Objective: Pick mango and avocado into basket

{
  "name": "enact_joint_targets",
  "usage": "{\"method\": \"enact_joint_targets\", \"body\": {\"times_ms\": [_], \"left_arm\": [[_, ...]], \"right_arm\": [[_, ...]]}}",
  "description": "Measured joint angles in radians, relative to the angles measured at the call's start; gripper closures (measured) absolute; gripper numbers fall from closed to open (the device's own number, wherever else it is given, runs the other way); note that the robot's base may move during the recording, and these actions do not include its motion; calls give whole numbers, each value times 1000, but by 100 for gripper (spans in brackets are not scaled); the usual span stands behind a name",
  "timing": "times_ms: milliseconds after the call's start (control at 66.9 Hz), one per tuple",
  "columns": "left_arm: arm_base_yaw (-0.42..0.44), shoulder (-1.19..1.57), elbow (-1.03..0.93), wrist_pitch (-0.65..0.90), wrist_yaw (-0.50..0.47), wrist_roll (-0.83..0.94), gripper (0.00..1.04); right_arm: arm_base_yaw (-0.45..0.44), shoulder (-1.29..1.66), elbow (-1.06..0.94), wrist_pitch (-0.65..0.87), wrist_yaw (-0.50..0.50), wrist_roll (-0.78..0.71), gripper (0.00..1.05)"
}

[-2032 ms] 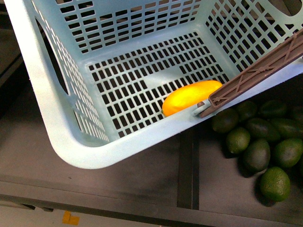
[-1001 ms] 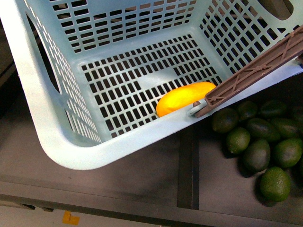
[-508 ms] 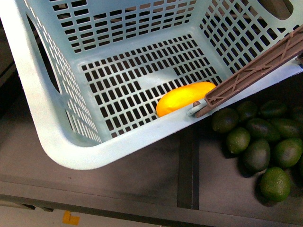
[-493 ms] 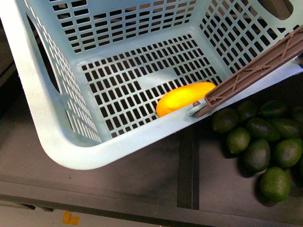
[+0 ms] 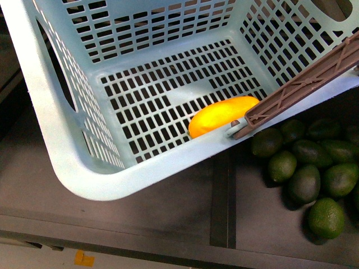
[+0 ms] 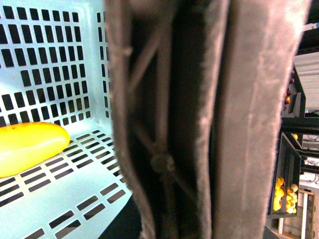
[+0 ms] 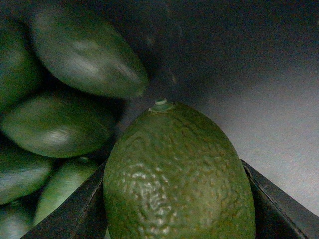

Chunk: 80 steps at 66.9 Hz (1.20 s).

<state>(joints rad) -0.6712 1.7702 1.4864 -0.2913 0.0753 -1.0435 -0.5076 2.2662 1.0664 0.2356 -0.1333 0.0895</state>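
- mango lying in basket, against near wall, 5 o'clock of floor
- pile of avocados sitting outside, 4 o'clock of mango
- right gripper clamping avocado, fingers pressing both sides, pile just beside
- handle filling left wrist view; left gripper barely showing, can't tell its grip

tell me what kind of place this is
Probably a grocery produce aisle, or a mock-up: a teal shopping basket holding a mango, loose avocados heaped in a dark shelf bin, and further fruit racks behind.
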Motion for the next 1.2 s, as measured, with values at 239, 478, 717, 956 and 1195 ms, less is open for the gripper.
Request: {"method": "enact_joint_targets", "body": {"times_ms": [239,478,717,956,1195], "left_arm": [[0,0,0,0,0,0,90],[0,0,0,0,1,0,90],[0,0,0,0,-1,0,90],[0,0,0,0,0,0,90],[0,0,0,0,0,0,90]], "right_arm": [[18,-489,-180,36,-180,-87,42],[238,-796,-246,11,-213,-37,42],[483,-841,-245,58,-151,66,42],[635,-771,-202,109,-70,99,42],[665,-686,-172,131,-58,119,33]]}}
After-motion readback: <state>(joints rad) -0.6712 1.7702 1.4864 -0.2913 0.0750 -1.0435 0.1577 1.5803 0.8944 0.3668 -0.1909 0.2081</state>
